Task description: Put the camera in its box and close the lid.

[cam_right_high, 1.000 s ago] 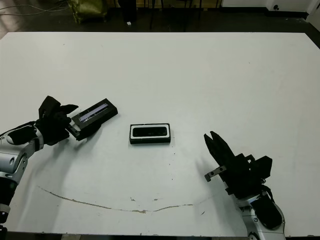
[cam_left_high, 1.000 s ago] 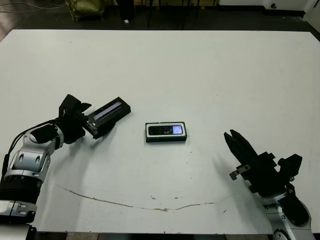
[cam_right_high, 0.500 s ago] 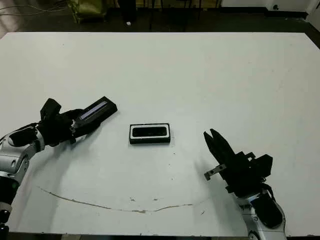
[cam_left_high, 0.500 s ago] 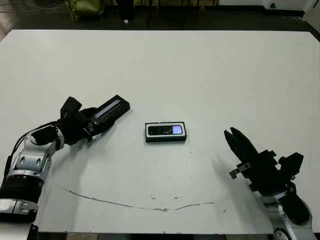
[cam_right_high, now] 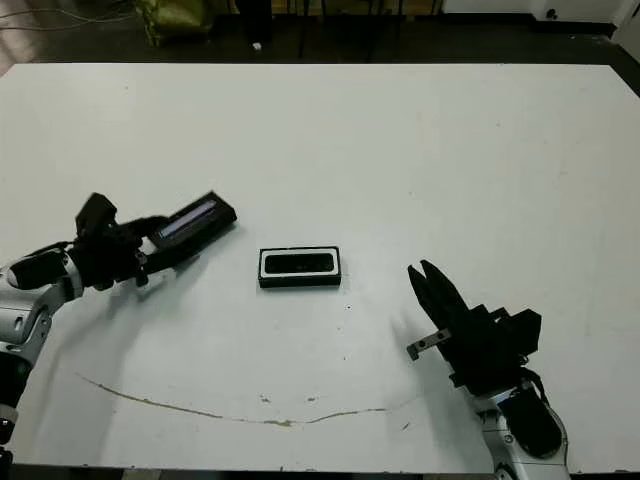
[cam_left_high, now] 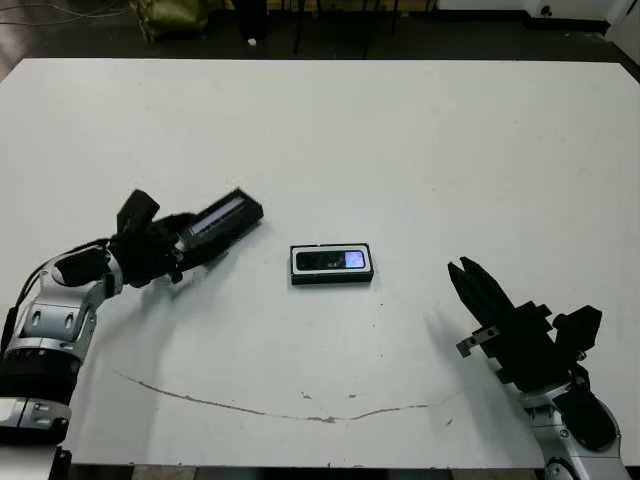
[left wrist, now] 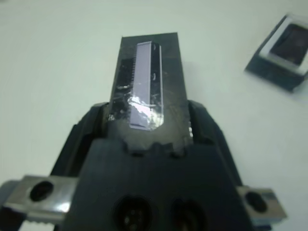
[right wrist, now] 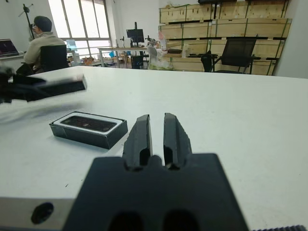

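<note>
1. Lid (cam_left_high: 222, 219) first: over the past second it has come off the white table (cam_left_high: 420, 140) and lifted at its far end. It now sticks out from the left gripper (cam_left_high: 172, 243), stripe side up, pointing forward and inward, past the far side of the box (cam_left_high: 332, 264). In the left wrist view the two black fingers (left wrist: 199, 126) clamp its near end from either side, so the hold looks firm.
2. For the task this suggests the closing step is under way. The camera (cam_left_high: 331, 261) already lies inside the white-lined box, so what remains is to carry the lid across and seat it squarely.
3. Left arm pose: the forearm reaches low over the table from the robot's left, with the wrist turned so the lid projects forward and inward. The box sits to the right of the lid's free end, well apart from it.
4. Right gripper (cam_right_high: 426, 283): it hovers low on the robot's right, its fingers pressed together with only a thin slit between them and nothing held. The box lies beyond its tips, off toward the left gripper.
5. Beyond the table the right wrist view shows a seated person (right wrist: 42, 40) in the room.
</note>
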Tool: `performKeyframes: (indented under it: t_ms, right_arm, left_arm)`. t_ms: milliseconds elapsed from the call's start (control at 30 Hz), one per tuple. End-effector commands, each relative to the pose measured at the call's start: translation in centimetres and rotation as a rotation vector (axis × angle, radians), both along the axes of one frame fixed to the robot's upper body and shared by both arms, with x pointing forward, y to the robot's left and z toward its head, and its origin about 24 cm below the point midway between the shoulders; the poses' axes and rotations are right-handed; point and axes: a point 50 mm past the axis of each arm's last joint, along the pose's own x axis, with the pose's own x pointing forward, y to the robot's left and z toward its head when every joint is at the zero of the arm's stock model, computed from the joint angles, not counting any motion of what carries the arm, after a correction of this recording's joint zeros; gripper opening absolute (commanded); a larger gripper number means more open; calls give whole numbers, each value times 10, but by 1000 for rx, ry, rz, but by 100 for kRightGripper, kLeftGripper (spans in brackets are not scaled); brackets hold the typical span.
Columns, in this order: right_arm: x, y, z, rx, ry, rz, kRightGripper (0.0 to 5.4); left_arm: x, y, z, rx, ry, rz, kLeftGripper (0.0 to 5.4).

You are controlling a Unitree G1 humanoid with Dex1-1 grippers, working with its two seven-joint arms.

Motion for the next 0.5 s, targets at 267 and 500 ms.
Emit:
performKeyframes:
  t_ms: [267, 500]
  right_arm:
    - [-5, 0, -4, -10, 29, -10, 0]
    - [-5, 1, -4, -9, 43, -29, 0]
  left_arm:
    - [-11, -25, 30, -107, -82, -174, 251]
    - [-13, -39, 25, -93, -16, -274, 251]
